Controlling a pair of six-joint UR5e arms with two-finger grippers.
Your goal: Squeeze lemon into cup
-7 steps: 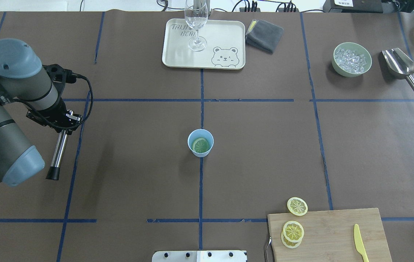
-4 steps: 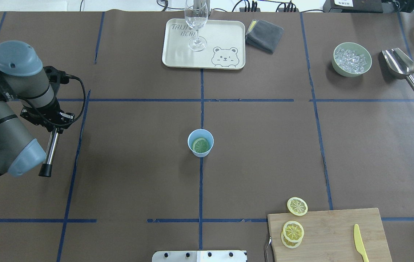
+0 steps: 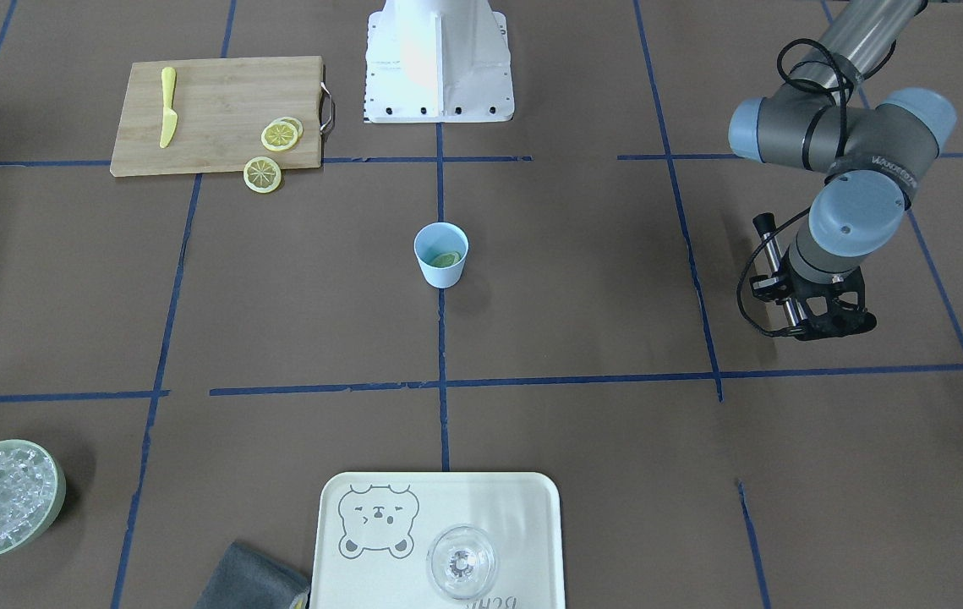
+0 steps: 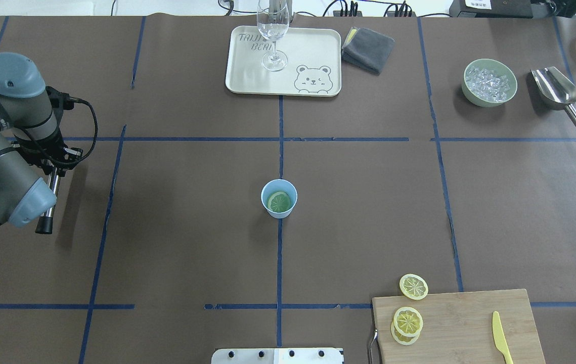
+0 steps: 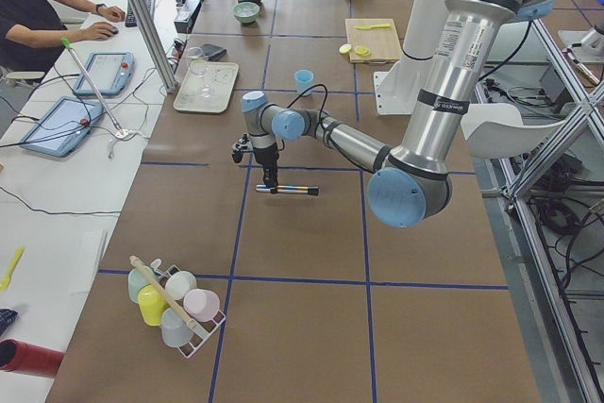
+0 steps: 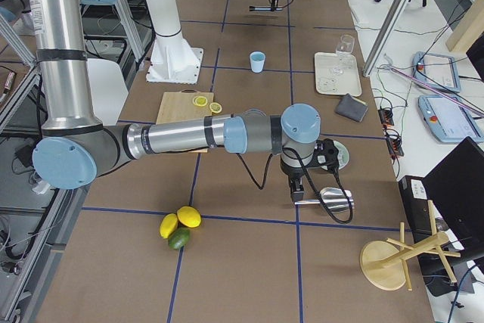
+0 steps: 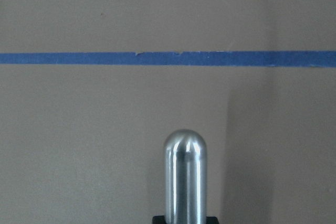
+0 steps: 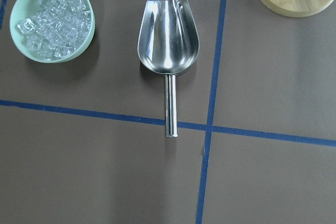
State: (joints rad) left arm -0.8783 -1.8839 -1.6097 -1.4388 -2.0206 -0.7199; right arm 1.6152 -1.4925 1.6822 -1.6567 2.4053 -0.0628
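Lemon (image 4: 279, 202) slice lies flat in the bottom of the cup (image 3: 441, 275), mid-bench. So the slice is delivered; can't tell if it's been pressed, no juice visible. Left hand (image 3: 804, 320) is clamped on a steel rod (image 7: 185, 182), black-tipped, far out at the bench's left end, well apart from the cup, so nothing is squeezing right now. Right hand (image 6: 297, 191) hangs over the ice scoop (image 8: 168, 43); can't tell whether it's open or closed. Spare slices (image 4: 408, 321) sit on the cutting board (image 4: 459, 323) and just beside it. My read: done or nearly, pending a press check.
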